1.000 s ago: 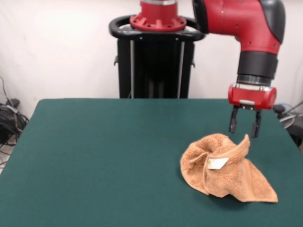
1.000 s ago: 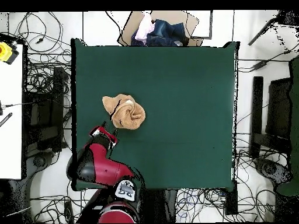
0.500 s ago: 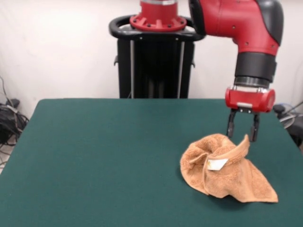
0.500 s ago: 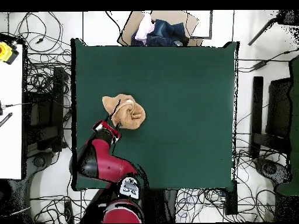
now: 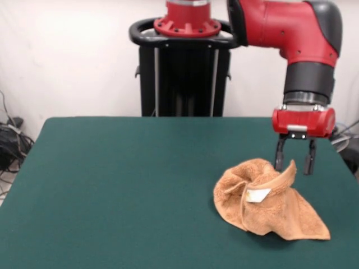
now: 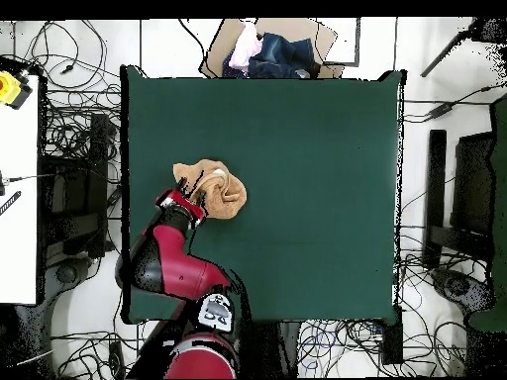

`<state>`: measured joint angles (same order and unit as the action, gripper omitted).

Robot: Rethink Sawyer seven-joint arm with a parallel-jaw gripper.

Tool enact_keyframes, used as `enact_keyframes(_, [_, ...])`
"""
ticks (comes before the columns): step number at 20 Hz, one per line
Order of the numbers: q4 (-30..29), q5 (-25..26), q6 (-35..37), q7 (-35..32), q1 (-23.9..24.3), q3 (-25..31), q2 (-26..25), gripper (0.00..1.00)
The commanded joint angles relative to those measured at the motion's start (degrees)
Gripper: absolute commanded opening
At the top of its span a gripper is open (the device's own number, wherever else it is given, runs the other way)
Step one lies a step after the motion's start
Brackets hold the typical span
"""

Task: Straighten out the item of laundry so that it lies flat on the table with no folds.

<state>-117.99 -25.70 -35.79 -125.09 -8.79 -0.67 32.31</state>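
The orange-tan towel is bunched in a crumpled heap with its white tag showing, near the bench's right side in the front view, and the claw, fingers apart and empty, hangs at its raised far corner, so the flattening looks barely begun.
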Motion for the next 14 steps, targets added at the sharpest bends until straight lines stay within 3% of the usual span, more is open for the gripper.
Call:
enact_keyframes(1, [5.8,-6.7,-4.1,-10.4,-2.0,-0.4,-4.1,1.00])
enact_keyframes(6, [7.3,-10.2,-3.7,-7.5,-3.6,-1.5,-6.5,1.00])
enact_keyframes(14, [6.6,-14.0,2.1,-3.4,-5.9,-3.6,-4.5,1.00])
